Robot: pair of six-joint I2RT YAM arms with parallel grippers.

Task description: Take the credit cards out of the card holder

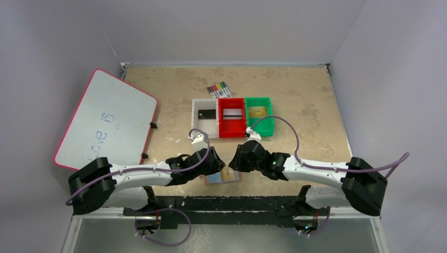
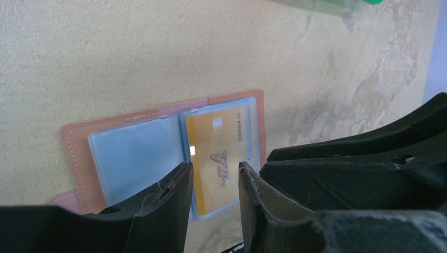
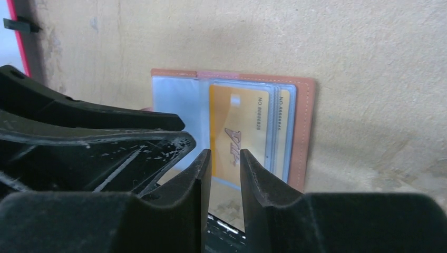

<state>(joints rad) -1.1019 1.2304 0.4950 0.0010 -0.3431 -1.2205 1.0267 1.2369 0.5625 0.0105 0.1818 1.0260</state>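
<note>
— Where is the flat tan-brown bifold card holder [image 1: 222,176]?

— It lies open and face up on the beige tabletop [image 1: 295,95], close to the arm bases, between the tips of the two black arms. Its long side runs left to right and its fold points away from the bases.

— And the cards?

— A gold plastic credit card [image 2: 216,158] sits in the clear pocket of the holder's right half, with its long axis parallel to the fold. The edge of a second gold card [image 3: 285,126] peeks out behind it. The left half shows a clear, pale-blue pocket [image 2: 132,158].

— What about the left gripper [image 2: 213,171]?

— Its fingers [image 2: 171,190] stand a narrow gap apart over the gold card's near end, with nothing clamped between them.

— And the right gripper [image 3: 225,158]?

— It faces the left one across the holder. Its fingers [image 3: 197,171] are narrower still, with a slim gap over that same card's near edge. The card lies flat and is not pinched. I cannot tell whether either pair of tips touches the pocket.
</note>
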